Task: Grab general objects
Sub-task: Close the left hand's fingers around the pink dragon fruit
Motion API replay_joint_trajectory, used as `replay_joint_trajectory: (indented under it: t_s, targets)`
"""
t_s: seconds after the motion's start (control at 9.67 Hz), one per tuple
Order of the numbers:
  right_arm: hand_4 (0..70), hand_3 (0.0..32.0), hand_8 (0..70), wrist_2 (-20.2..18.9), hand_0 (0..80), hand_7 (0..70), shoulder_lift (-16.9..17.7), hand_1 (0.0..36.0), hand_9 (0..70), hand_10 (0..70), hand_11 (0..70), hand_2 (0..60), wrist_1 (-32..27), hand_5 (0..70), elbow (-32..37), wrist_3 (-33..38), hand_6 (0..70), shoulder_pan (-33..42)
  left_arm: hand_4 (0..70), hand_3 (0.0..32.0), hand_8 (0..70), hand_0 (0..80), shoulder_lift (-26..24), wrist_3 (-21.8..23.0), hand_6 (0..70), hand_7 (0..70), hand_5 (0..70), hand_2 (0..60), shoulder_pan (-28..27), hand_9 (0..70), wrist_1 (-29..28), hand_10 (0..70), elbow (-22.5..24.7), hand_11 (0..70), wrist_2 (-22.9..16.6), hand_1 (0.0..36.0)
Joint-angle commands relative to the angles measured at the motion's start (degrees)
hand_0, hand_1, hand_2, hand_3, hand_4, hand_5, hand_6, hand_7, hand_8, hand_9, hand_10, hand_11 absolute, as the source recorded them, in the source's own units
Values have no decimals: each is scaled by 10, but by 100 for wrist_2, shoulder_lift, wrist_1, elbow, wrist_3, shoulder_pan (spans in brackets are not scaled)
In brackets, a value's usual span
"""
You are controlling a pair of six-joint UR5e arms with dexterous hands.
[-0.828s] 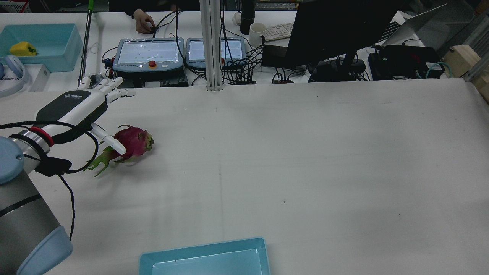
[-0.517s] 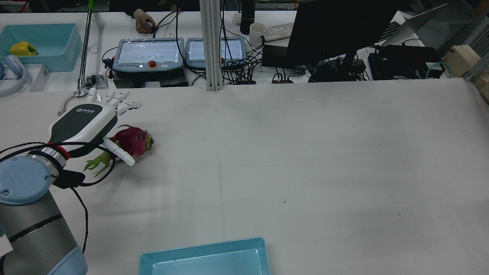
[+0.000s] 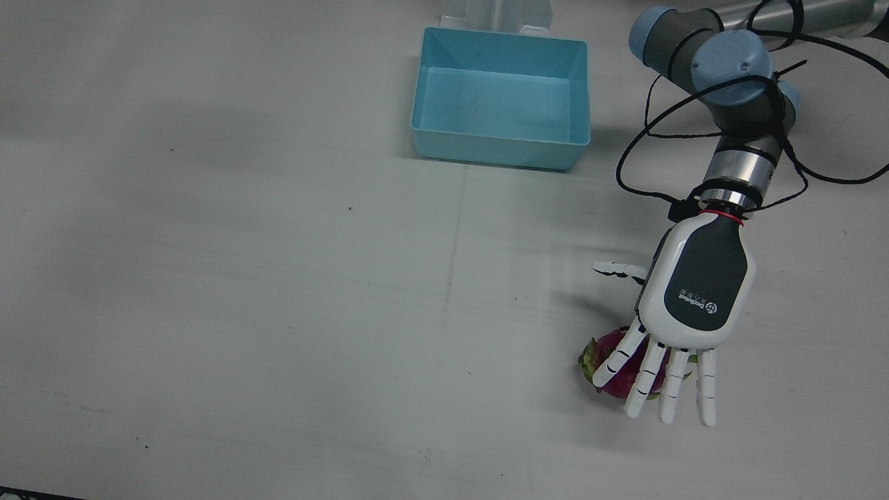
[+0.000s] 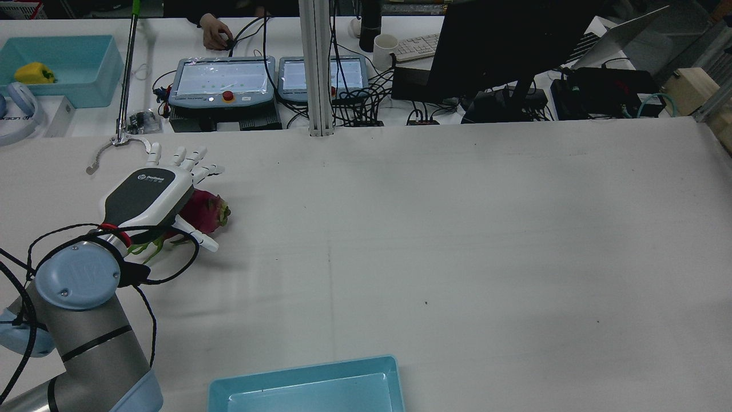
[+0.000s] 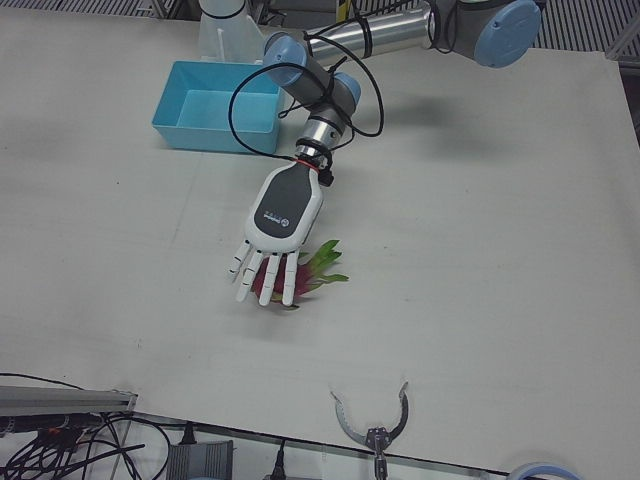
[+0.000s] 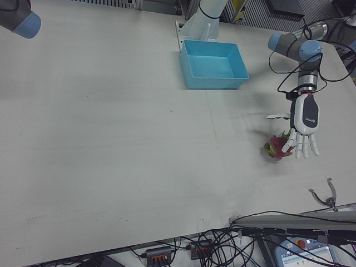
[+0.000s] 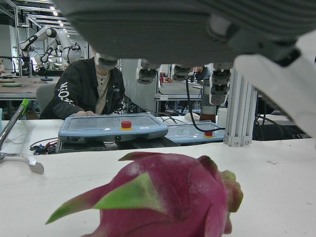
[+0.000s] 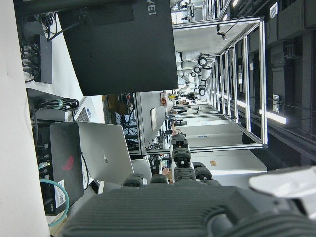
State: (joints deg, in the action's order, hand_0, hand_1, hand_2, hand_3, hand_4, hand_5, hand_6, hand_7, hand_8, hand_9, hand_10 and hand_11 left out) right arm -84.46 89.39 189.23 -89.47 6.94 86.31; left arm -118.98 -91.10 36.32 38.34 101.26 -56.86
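Observation:
A magenta dragon fruit [image 4: 210,210] with green scales lies on the white table on the robot's left side. My left hand [image 4: 151,193] hovers palm down right over it, fingers spread and straight, thumb out to the side, holding nothing. In the front view the hand [image 3: 696,290] covers most of the fruit [image 3: 605,349], and its fingers [image 3: 668,389] reach past it. The left hand view shows the fruit [image 7: 168,197] close under the palm. The left-front view shows the hand [image 5: 280,213] and the fruit's leafy end [image 5: 322,268]. My right hand [image 8: 197,207] shows only in its own view, away from the table, fingers apart.
An empty blue bin [image 3: 496,151] stands at the table's near edge between the arms, also in the rear view [image 4: 309,371]. A metal pronged tool [image 4: 108,150] lies beyond the fruit near the far edge. Control pendants, cables and a monitor sit past the table.
My left hand has moved back and to the right, from beside the dragon fruit to directly above it. The fruit has not moved.

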Motion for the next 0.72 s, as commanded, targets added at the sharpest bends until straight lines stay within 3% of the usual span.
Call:
replay_joint_trajectory:
  t_s: [0.0, 0.31, 0.62]
  targets:
    - [0, 0, 0, 0, 0, 0, 0, 0, 0, 0, 0, 0, 0, 0, 0, 0, 0, 0, 0, 182, 108, 454, -20, -48, 0, 71, 161, 90, 51, 0, -405, 0, -491, 0, 9, 101]
    - [0, 0, 0, 0, 0, 0, 0, 0, 0, 0, 0, 0, 0, 0, 0, 0, 0, 0, 0, 204, 110, 449, -11, -356, 0, 71, 149, 96, 340, 0, -811, 0, -827, 2, 0, 99]
    - [0, 0, 0, 0, 0, 0, 0, 0, 0, 0, 0, 0, 0, 0, 0, 0, 0, 0, 0, 204, 113, 443, -11, -732, 0, 69, 144, 100, 332, 0, -1170, 2, -1160, 8, 0, 97]
